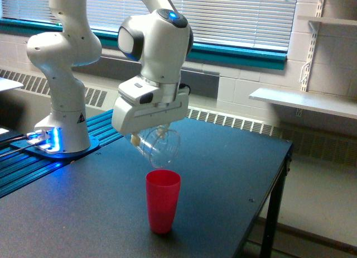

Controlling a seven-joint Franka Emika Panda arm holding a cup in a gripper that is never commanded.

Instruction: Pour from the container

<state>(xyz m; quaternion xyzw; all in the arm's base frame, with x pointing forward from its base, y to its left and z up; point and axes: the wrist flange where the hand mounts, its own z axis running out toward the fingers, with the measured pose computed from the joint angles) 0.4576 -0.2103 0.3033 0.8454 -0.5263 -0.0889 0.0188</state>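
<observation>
Clear container tipped above a red cup at centre frame.

The white arm (153, 51) bends down from the top of the frame, its wrist angled so the gripper (149, 136) points roughly sideways. Its fingers are clamped on the container (159, 148), which hangs tilted, mouth facing down toward the red cup (163, 200) and clear of its rim. The cup stands upright on the dark table (223, 174); the arm's base (61, 129) sits at left.
</observation>
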